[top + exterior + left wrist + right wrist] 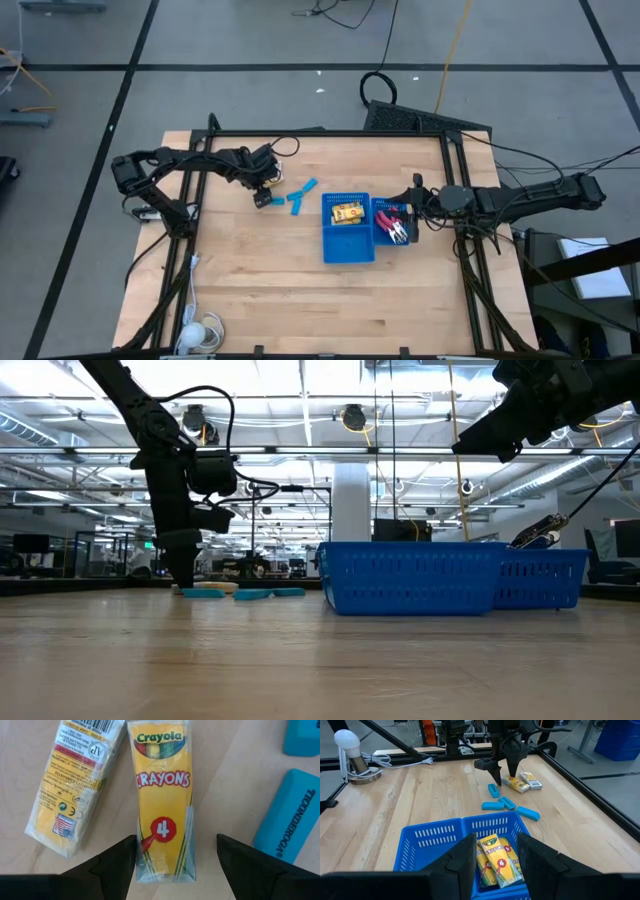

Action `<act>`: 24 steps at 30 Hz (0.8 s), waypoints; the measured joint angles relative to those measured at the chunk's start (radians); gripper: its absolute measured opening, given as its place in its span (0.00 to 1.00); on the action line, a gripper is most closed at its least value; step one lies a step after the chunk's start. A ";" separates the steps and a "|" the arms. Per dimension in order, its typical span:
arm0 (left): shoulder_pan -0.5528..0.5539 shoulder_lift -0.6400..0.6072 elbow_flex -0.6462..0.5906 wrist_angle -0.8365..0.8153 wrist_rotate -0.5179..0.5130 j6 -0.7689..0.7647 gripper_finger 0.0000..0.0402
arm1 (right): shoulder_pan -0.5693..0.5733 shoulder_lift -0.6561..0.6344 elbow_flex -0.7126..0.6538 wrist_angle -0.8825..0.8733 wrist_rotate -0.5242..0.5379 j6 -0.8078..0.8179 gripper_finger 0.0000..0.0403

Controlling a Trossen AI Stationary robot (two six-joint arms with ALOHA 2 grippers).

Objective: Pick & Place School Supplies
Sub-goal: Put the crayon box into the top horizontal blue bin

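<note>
Left claw [176, 865] spread open astride crayon box [163, 800]. Light, slick wrap, crushable: pinch long sides mid-length. Right claw [495, 851] open over tray [430, 837], at 3 o'clock.

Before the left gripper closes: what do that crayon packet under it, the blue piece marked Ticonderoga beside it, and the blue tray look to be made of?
Crayon packet: printed yellow card, seemingly in clear glossy film, going by the sheen and crinkled edges. Ticonderoga piece: matte light-blue block with rounded corners, probably a rubber or vinyl eraser. Blue tray: rigid moulded plastic with slotted walls. The left gripper is open astride the packet.
</note>
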 joint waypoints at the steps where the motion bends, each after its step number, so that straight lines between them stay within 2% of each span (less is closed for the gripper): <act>1: 0.000 0.000 0.000 0.003 0.000 0.000 0.69 | 0.000 0.000 0.000 0.000 0.000 0.000 0.33; 5: 0.000 0.001 -0.001 0.004 0.003 0.007 0.64 | 0.000 0.000 0.000 0.001 0.000 0.000 0.33; 11: 0.000 0.002 -0.002 0.010 0.025 0.000 0.48 | 0.000 0.000 0.000 0.001 0.000 0.000 0.33; 15: 0.000 0.002 -0.003 0.030 0.013 -0.020 0.41 | 0.000 0.000 0.000 0.001 0.000 0.000 0.33; 18: -0.001 0.004 -0.003 0.056 -0.001 -0.040 0.41 | 0.000 0.000 0.000 0.001 0.000 0.000 0.33; 24: -0.002 -0.005 -0.004 0.052 -0.010 -0.058 0.48 | 0.000 0.000 0.000 0.001 0.000 0.000 0.33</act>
